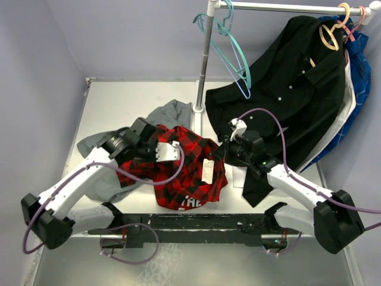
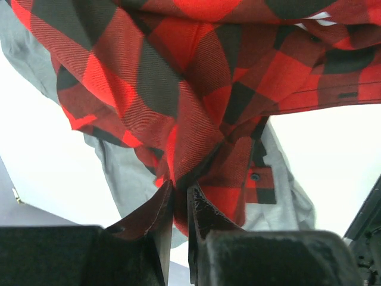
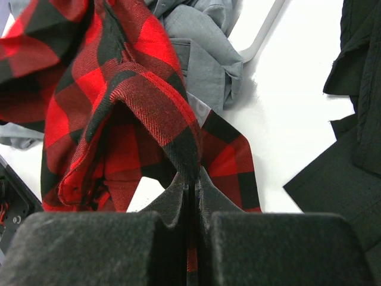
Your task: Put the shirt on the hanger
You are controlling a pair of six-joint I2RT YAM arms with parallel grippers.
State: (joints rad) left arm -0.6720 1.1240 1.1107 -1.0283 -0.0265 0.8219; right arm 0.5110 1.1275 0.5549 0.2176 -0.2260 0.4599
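Soft woven red-and-black plaid shirt (image 1: 184, 173), crumpled, mid-table, partly over grey shirt (image 1: 172, 113). Fold pinched in left gripper (image 2: 180, 193), nearly closed; thin edge clamped in right gripper (image 3: 191, 179), fully closed.

Robot lab cell — plain lilac walls (image 1: 119, 36), white table (image 1: 137, 95), clothes rail (image 1: 286, 7)

The white desk (image 1: 137, 95) carries a crumpled grey shirt (image 1: 175, 112) left of centre, a red-and-black plaid shirt (image 1: 190, 173) bunched partly over it toward the near edge, a rail pole (image 1: 205, 65) standing mid-desk, and a black shirt (image 1: 286, 89) spilling onto its right side.
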